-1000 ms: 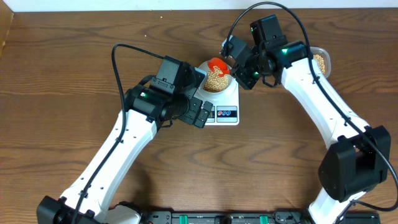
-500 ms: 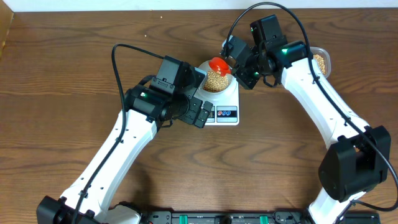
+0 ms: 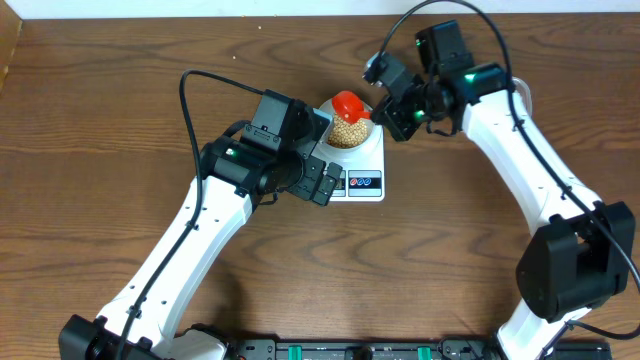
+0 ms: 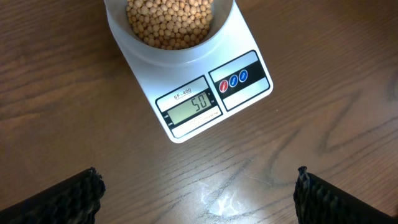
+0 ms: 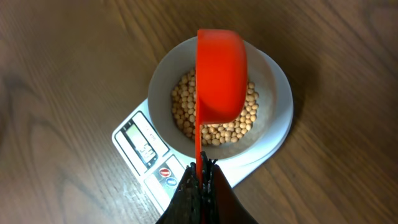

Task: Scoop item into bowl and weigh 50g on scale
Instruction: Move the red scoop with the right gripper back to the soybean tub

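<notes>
The white scale stands at mid-table with the pale bowl on it, holding tan beans. In the left wrist view the scale has 50 on its display, and the beans fill the bowl. My right gripper is shut on the thin handle of a red scoop. The scoop is turned on its side above the bowl and hides part of the beans. My left gripper hangs open over bare wood in front of the scale, holding nothing.
The left arm reaches in from the near left and the right arm from the right, both close to the scale. A black rail runs along the near table edge.
The right gripper has turned a little in place with the scoop. The scoop still shows its red back. The left arm has not moved.
</notes>
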`<action>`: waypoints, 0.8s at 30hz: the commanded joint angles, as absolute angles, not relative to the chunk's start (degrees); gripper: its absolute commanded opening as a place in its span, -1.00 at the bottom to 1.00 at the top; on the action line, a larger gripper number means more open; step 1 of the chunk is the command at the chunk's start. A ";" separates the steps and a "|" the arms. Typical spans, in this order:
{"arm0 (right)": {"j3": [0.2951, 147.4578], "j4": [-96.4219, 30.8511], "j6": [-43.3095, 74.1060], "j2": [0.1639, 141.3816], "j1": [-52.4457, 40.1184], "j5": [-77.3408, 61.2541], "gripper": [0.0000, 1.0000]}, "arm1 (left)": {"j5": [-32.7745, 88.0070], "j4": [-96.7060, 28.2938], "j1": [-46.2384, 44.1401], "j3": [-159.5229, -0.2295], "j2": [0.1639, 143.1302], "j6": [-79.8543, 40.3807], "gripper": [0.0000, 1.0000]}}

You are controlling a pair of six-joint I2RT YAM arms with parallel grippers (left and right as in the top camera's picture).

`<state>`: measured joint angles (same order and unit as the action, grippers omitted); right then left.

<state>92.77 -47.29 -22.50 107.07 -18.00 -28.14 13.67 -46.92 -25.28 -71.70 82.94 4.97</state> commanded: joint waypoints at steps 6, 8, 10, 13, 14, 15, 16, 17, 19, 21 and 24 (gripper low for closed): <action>93.43 -48.01 -19.46 105.21 -13.34 -37.15 -0.98 | 14.37 -47.11 -25.19 -71.37 83.11 5.98 0.99; 93.43 -48.03 -19.25 105.21 -12.69 -38.04 -0.98 | 14.35 -47.11 -25.19 -71.37 83.11 5.98 0.99; 93.43 -47.99 -18.63 105.21 -12.19 -38.11 -0.98 | 14.37 -47.11 -25.19 -71.37 83.11 5.98 0.99; 93.43 -48.01 -17.58 105.21 -11.51 -38.30 -0.98 | 14.37 -47.11 -25.19 -71.37 83.11 5.98 0.99; 93.43 -48.01 -17.58 105.21 -11.31 -38.63 -0.98 | 14.37 -47.11 -25.19 -71.37 83.11 5.98 0.99; 93.43 -48.01 -17.58 105.21 -11.18 -39.33 -0.98 | 14.35 -47.11 -25.19 -71.37 83.11 5.98 0.99; 93.43 -47.99 -17.58 105.21 -10.92 -40.38 -0.98 | 14.37 -47.11 -25.19 -71.37 83.11 5.98 0.99; 93.43 -47.99 -17.56 105.21 -10.74 -41.43 -0.98 | 14.37 -47.11 -25.19 -71.37 83.11 5.98 0.99; 93.43 -48.05 -17.41 105.21 -10.00 -43.09 -0.98 | 14.37 -47.11 -25.19 -71.37 83.11 5.98 0.99; 93.43 -47.99 -16.32 105.21 -9.26 -44.07 -0.98 | 14.37 -47.11 -25.19 -71.37 83.11 5.98 0.99; 93.43 -48.49 -16.08 105.21 -7.18 -48.21 -0.98 | 14.37 -47.11 -25.19 -71.37 83.11 5.98 0.99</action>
